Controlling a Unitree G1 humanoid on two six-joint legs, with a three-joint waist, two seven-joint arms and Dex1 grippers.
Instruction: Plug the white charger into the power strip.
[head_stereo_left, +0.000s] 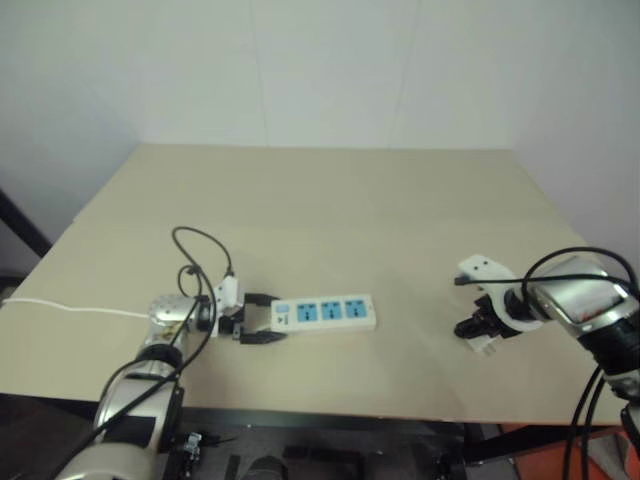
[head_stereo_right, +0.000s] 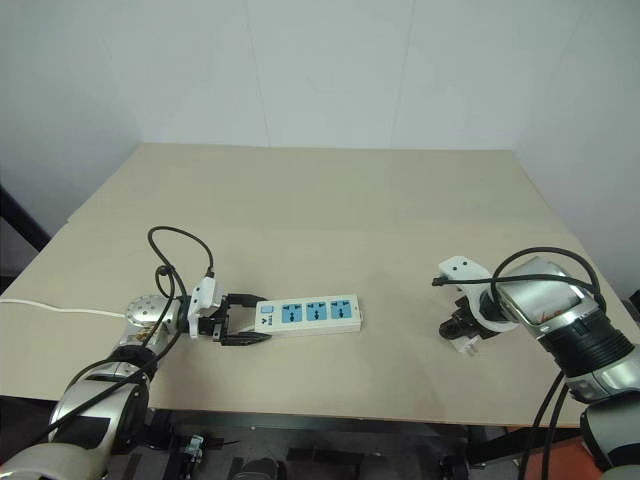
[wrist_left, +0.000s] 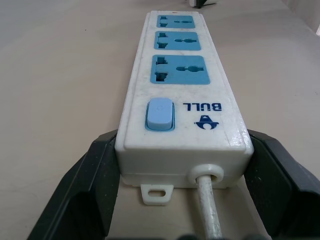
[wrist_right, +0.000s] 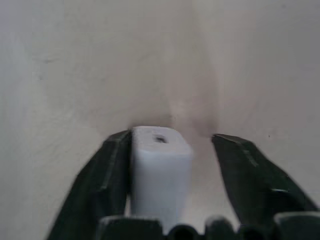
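Observation:
The power strip (head_stereo_left: 325, 312) lies flat near the table's front, its three blue sockets facing up. My left gripper (head_stereo_left: 268, 318) is shut on its switch end, and in the left wrist view a black finger (wrist_left: 85, 185) presses each side of the power strip (wrist_left: 185, 85) beside the cord. At the front right, my right gripper (head_stereo_right: 460, 335) points down over the white charger (wrist_right: 160, 170) on the table. The charger stands between the fingers of the right gripper (wrist_right: 172, 139). One finger (wrist_right: 107, 175) touches it and the other stands off with a gap, so the gripper is open.
The strip's thin white cord (head_stereo_left: 70, 308) runs off to the left across the beige table (head_stereo_left: 330, 200). A wall stands behind the table. Bare tabletop lies between the strip and the right gripper.

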